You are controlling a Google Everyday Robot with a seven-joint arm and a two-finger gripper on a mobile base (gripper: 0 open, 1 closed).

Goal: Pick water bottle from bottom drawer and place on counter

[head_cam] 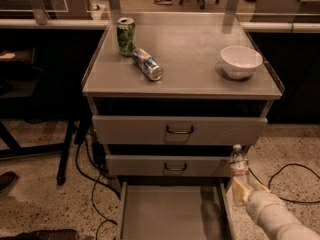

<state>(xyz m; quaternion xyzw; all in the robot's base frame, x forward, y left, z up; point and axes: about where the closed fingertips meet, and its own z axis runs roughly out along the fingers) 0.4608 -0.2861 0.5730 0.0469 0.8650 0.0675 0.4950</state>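
Water bottle (239, 163) is in the lower right of the frame, upright, up out of the bottom drawer (170, 214) and just past its right wall, with the cap about level with the middle drawer front. The tool (243, 189) reaches in from the bottom right corner and is clamped round the bottle's lower part, so the label and cap stick out on top. Gripping low from the side makes sense to me: the drawer is a low tray down by the floor, and that hold keeps the bottle standing for the set-down. Up top, the table (200, 79) carries a green can (125, 35) standing at the upper left, a blue-and-silver can (147, 64) lying on its side right by it, and a white bowl (241, 61) over on the right. I'd guess the stretch between can and bowl is the obvious landing spot, since it avoids nudging either one.
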